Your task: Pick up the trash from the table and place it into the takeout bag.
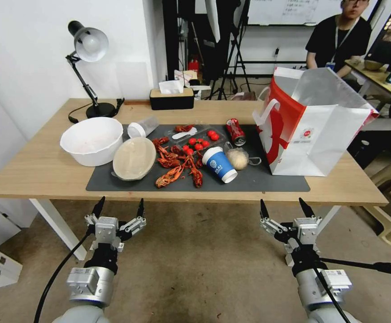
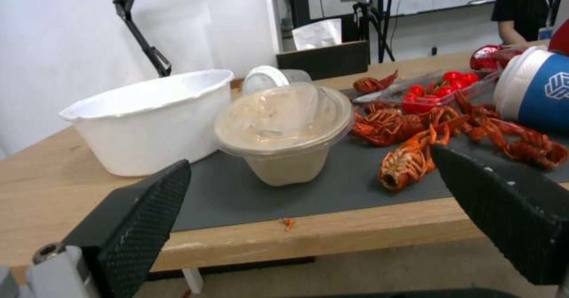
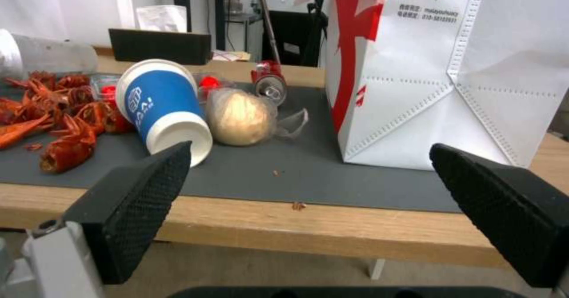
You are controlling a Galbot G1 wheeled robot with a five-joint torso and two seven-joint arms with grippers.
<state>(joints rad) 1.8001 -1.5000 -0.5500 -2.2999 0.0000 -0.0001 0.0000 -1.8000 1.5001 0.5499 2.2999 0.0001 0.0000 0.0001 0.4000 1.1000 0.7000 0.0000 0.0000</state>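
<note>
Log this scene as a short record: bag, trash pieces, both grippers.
bag: takeout bag upright on the table's right end, top open
blue cup: on its side on the mat
beige wad: beside the blue cup, toward the bag
red can: lying behind the wad
lidded container: tilted against the white bowl
clear cup: on its side behind the container
left gripper: open, below the table edge, holding nothing
right gripper: open, below the table edge, holding nothing
</note>
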